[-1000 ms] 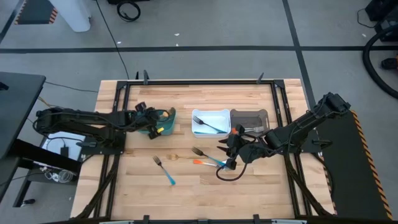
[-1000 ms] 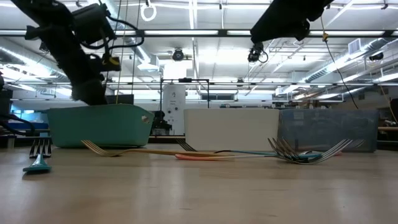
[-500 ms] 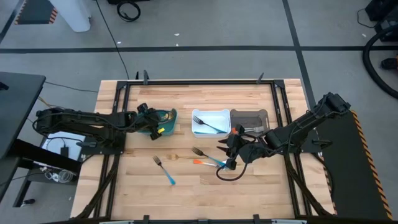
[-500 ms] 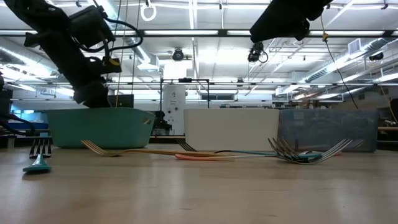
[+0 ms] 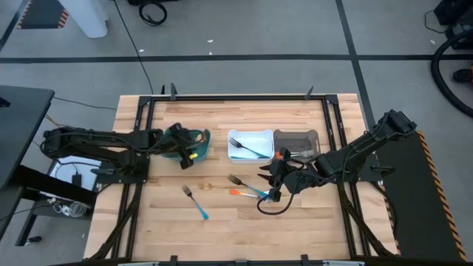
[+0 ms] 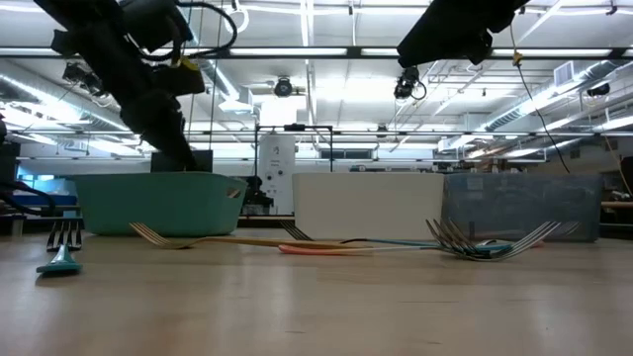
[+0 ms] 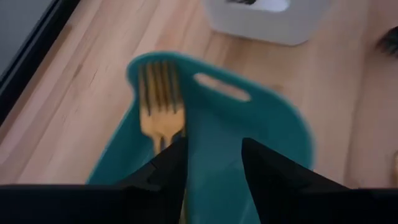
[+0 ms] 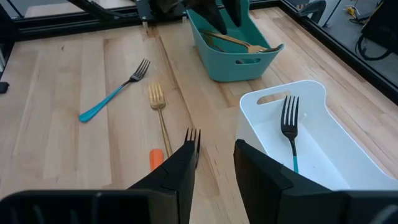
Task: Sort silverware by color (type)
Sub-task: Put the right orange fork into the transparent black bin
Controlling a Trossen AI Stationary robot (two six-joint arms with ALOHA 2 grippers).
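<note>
Setting: a wooden counter [image 5: 236, 222] inside a black frame, on a grey workshop floor; ceiling lights and racks are seen behind it in the low view.
Bins: a teal bin [image 5: 194, 144], a white bin [image 5: 250, 145] and a grey bin [image 5: 297, 140] are set in a row along the counter's far side.
Silverware already placed: a gold fork [image 7: 160, 99] lies in the teal bin; a dark-headed fork with a teal handle [image 8: 290, 127] lies in the white bin.
Silverware left loose: a blue-handled fork [image 5: 195, 202], a gold-headed fork [image 8: 158, 112] and an orange-handled piece [image 5: 238, 192] lie near mid-counter, with further forks crossed beside them.
Left hand [image 7: 211, 163]: held over the teal bin, fingers partly open, nothing between them.
Right hand [image 8: 211, 155]: held above the crossed forks, fingers parted narrowly, nothing gripped.
Step in hand: judged to be the release of the gold fork into the teal bin.
Next move: a lift clear of the bin is called for, then a reach to a loose fork.
</note>
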